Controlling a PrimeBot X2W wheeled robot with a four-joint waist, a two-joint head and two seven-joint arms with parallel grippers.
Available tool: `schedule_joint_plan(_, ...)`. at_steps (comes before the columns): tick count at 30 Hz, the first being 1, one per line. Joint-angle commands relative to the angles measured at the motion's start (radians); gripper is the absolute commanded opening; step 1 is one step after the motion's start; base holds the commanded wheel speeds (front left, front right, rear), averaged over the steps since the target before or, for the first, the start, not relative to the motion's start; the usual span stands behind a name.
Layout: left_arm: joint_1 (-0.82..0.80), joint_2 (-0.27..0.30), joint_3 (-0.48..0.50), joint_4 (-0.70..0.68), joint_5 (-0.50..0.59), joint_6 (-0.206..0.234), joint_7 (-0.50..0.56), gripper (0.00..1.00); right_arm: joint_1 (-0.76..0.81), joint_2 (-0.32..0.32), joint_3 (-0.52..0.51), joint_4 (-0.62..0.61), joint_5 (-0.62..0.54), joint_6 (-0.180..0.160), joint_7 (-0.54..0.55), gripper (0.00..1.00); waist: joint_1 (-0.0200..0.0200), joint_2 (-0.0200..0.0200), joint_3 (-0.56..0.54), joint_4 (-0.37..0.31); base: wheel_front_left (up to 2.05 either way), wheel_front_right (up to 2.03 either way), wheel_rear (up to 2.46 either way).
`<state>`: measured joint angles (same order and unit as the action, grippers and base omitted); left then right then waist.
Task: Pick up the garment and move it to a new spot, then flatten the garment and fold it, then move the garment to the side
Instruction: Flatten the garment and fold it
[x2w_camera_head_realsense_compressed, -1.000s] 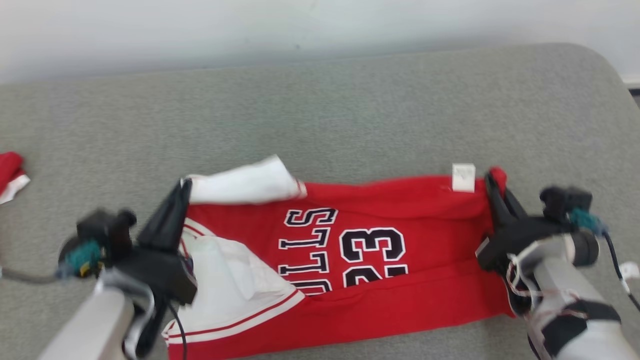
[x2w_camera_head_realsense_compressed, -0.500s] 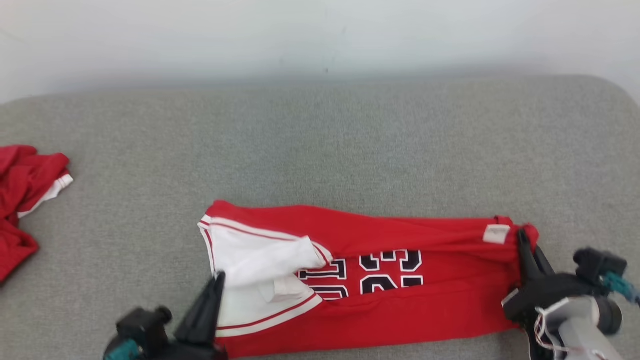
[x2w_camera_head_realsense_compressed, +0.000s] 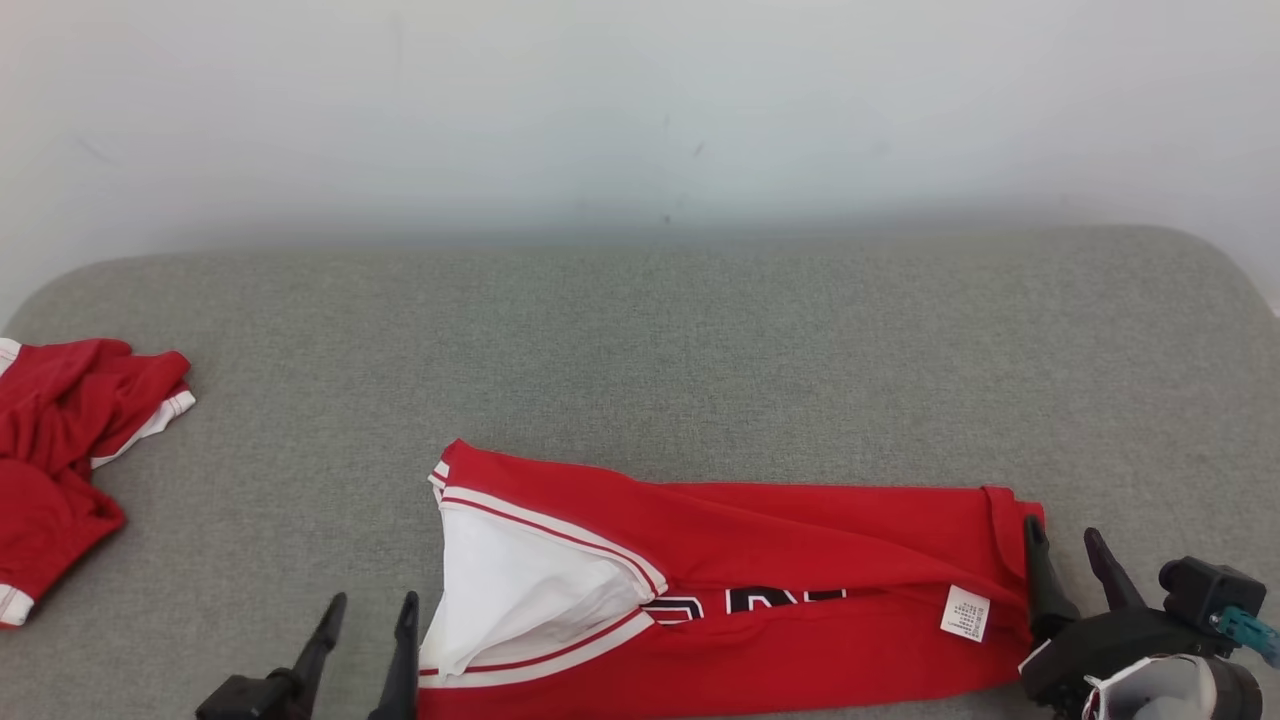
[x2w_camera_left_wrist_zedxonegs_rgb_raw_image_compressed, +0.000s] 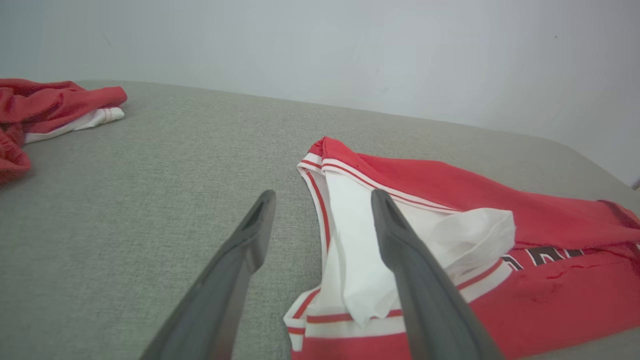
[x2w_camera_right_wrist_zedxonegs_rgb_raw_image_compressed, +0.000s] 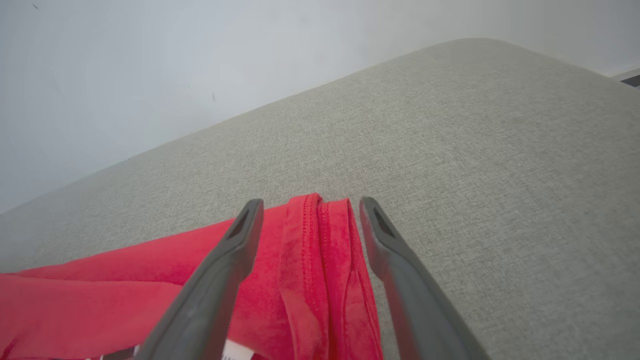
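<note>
My left jaws and right jaws are both wide open, holding nothing, one at each end of the folded red jersey (x2w_camera_head_realsense_compressed: 800, 530) (lettering half hidden).

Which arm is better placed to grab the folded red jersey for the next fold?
Right, probably. The right gripper has open jaws straddling the hemmed end of the red basketball jersey with white trim; the left gripper, jaws open, sits beside the other end over gray upholstered surface.
</note>
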<state>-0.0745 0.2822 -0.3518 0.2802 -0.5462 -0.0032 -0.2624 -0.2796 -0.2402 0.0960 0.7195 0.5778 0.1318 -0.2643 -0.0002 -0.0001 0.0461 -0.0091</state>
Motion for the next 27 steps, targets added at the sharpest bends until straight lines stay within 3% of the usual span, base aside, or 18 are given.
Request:
schedule_joint_plan(1,0.022,-0.010,0.029,-0.018,0.029,0.011,-0.003,1.00,0.015,-0.012,-0.004,0.004,-0.006,-0.002,0.000,1.00,0.0002,0.0001,-0.012,0.007,0.00,0.00,0.00)
schedule_joint_plan(9,0.086,-0.003,0.127,-0.062,0.170,0.047,-0.003,1.00,-0.012,-0.034,0.024,0.154,-0.055,-0.002,0.002,1.00,0.0002,0.0001,-0.042,0.039,0.00,0.00,0.00)
schedule_joint_plan(27,0.124,-0.011,0.195,-0.077,0.262,0.042,-0.003,1.00,-0.116,-0.031,0.087,0.435,-0.041,-0.002,0.068,1.00,0.0002,0.0001,-0.049,0.108,0.00,0.00,0.00)
